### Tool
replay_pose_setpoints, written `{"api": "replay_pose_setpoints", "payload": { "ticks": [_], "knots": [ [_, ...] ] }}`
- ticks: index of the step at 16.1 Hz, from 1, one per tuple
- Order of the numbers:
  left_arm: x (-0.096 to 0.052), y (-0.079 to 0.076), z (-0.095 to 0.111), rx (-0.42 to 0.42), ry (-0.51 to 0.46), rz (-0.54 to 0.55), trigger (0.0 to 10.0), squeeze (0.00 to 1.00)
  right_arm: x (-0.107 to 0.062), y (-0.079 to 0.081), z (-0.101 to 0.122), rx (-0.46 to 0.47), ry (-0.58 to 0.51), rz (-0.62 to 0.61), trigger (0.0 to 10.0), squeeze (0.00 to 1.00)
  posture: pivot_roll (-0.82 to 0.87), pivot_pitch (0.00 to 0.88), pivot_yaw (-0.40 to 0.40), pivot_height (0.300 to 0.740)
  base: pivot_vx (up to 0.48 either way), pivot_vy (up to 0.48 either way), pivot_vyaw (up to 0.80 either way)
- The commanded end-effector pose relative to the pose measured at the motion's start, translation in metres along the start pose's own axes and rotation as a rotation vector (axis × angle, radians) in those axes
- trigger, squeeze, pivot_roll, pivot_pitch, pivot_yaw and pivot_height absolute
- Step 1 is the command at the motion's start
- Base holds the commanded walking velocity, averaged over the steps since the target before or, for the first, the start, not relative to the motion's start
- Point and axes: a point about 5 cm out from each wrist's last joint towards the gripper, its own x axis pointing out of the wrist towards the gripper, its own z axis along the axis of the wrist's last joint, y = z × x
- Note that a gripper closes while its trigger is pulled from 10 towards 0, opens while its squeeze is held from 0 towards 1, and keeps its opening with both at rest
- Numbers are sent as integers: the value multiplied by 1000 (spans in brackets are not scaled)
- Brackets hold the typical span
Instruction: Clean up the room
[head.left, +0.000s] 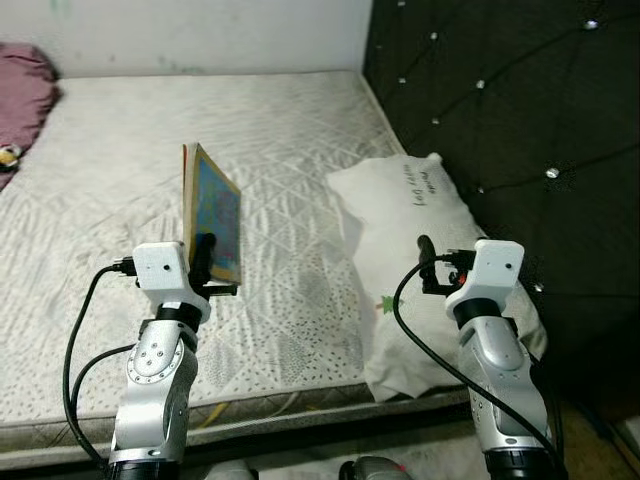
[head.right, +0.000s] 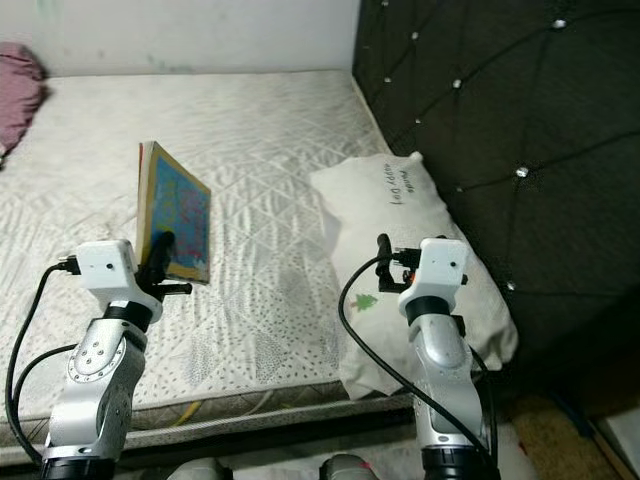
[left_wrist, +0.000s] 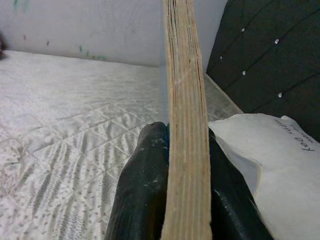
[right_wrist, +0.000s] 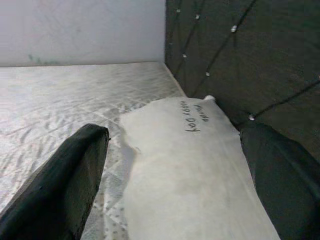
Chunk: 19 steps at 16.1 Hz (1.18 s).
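A book is held upright over a bed by the robot's left gripper.

The book is pinched edge-on in the left gripper, long axis vertical, above the mattress. The right gripper, fingers spread, is aimed at the white pillow just ahead, on which "Happy Day" is handwritten.

Blue-covered book, white pillow, quilted white mattress, black headboard

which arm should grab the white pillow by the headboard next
Right, most likely. The right gripper hangs open facing the white pillow with black writing. The left gripper is shut on the upright colourful book, out over the quilted mattress.
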Motion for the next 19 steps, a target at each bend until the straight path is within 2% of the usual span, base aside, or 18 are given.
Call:
{"api": "replay_pose_setpoints", "payload": {
  "ticks": [1,3,19],
  "knots": [
    [1,-6,12,-12,-49,-36,10000,0,1,2,7,10,-20,11,10000,0,-11,0,-14,740,0,0,0],
    [1,-8,11,-47,-41,-39,10000,0,1,3,8,19,-21,20,10000,0,-14,0,-13,740,0,0,0],
    [1,-11,12,-53,-29,-54,10000,0,-2,5,6,11,-8,30,10000,0,-21,0,-10,740,0,0,0]
  ]
}}
